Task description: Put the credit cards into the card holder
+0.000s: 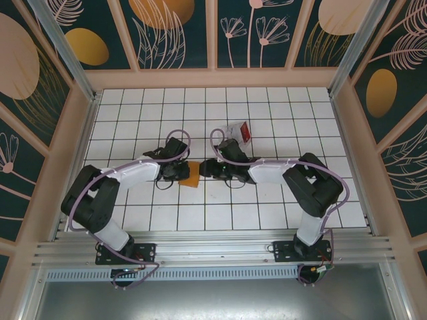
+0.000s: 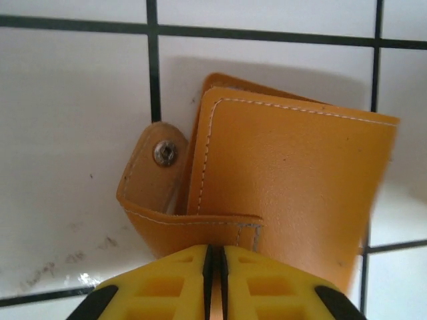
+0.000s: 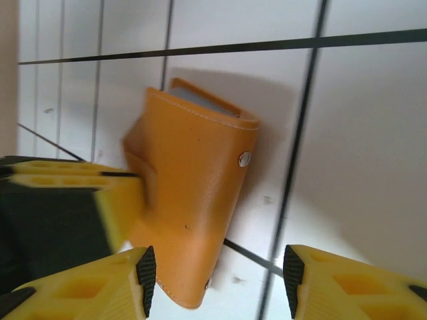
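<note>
The card holder (image 1: 189,175) was at mid-desk (image 1: 267,200) between the arms. The left jaws were pinched together on its strap, the right jaws apart at its other end. It looked light, soft and floppy, best gripped near the fold.

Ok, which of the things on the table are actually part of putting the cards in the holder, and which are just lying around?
For the job:
- card holder, pinched by the left gripper
- right gripper, open beside it
- red credit card

Lying about:
- clear plastic case, at the red card; too small to tell whether the card sits inside
</note>
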Robot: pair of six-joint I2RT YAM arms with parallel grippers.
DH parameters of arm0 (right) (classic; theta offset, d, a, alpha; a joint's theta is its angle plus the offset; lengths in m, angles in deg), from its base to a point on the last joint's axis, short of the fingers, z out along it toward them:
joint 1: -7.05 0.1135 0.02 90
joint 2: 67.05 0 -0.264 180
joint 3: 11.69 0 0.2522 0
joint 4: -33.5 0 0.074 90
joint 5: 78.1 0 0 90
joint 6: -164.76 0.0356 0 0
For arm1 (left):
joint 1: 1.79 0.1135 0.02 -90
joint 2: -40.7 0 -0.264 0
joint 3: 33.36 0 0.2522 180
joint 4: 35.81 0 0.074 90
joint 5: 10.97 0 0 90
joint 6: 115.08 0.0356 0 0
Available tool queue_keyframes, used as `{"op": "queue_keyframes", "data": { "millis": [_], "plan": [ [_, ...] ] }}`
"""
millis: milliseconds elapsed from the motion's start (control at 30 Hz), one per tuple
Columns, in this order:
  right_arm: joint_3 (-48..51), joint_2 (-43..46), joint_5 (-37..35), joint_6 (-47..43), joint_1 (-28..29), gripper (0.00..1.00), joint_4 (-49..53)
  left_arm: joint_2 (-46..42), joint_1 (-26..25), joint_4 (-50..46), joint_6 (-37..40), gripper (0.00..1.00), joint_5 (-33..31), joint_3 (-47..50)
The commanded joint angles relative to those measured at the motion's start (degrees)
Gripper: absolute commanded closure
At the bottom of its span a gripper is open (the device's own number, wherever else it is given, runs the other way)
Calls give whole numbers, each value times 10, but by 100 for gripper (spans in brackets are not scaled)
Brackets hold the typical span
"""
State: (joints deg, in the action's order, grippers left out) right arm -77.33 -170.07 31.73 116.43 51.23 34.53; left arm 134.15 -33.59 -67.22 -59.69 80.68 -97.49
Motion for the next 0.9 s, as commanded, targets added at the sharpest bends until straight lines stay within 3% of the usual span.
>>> {"op": "queue_keyframes", "data": {
  "millis": [0, 267, 600, 767, 867],
  "plan": [
    [9, -29, 14, 49, 11, 44, -69, 44, -1, 3, 9, 87, -20, 25],
    [28, -81, 13, 122, 27, 46, -181, 51, 0, 71, -17, 95, 3, 91],
    [9, -134, -1, 145, 27, 61, -300, 2, 3, 110, -38, 98, 37, 124],
    [-8, -140, 2, 124, 27, 85, -311, -25, 15, 114, -42, 93, 45, 132],
    [3, -96, -33, 86, 26, 91, -254, -64, 31, 107, -44, 83, 42, 134]
  ]
}}
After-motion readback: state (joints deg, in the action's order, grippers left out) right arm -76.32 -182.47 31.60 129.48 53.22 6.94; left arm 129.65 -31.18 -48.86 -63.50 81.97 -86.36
